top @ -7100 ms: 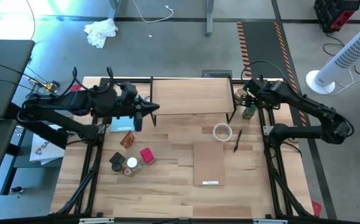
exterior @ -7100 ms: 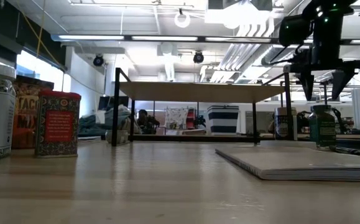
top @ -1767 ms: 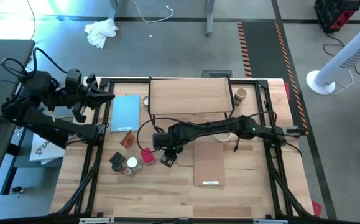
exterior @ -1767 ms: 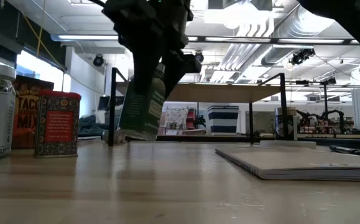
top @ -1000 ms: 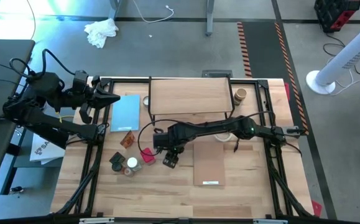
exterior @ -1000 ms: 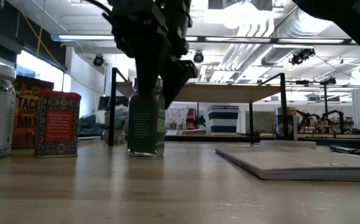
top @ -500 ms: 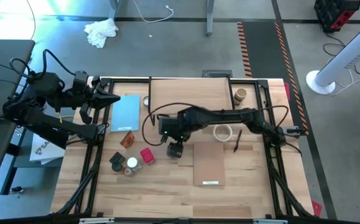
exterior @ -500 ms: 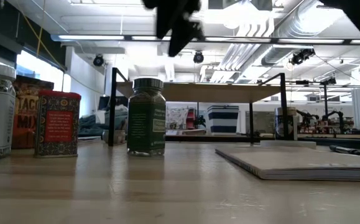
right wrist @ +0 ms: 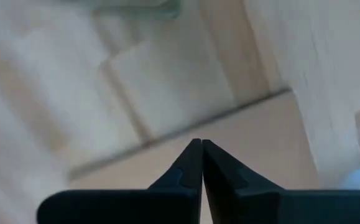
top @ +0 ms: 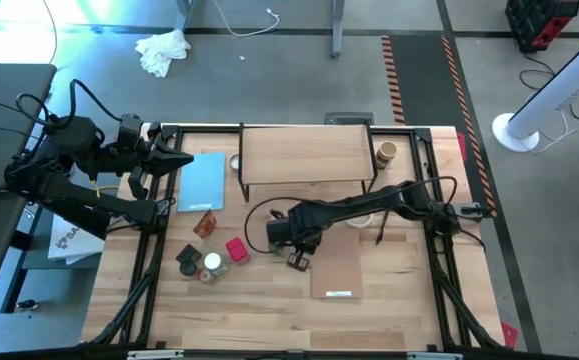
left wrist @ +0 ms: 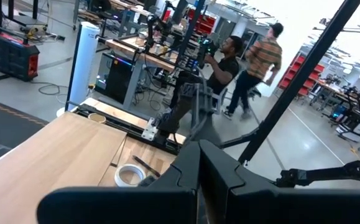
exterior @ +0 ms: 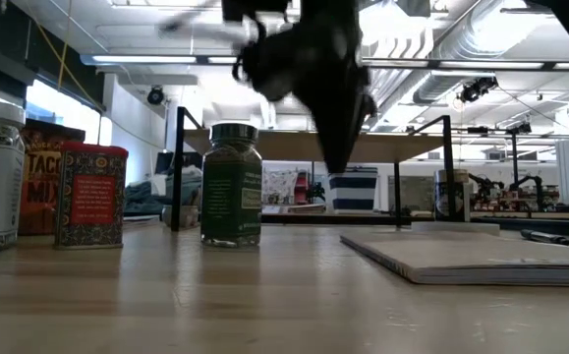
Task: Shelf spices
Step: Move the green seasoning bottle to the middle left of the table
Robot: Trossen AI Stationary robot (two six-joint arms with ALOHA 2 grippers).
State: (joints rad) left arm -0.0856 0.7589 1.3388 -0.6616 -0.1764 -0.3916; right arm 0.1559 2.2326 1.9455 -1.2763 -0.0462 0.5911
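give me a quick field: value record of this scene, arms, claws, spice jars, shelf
left claw: shut, empty, parked at the table's far-left edge beside the light-blue pad
right claw: shut, holding nothing, raised over the table's middle by the loose pale board
green-lidded jar: upright on the table, free of either claw
jar cluster: several spices grouped front-left on the table, the red tin among them
tan-topped jar: by the shelf's right end
shelf: plank top bare
tape ring: on the table, partly under the right arm
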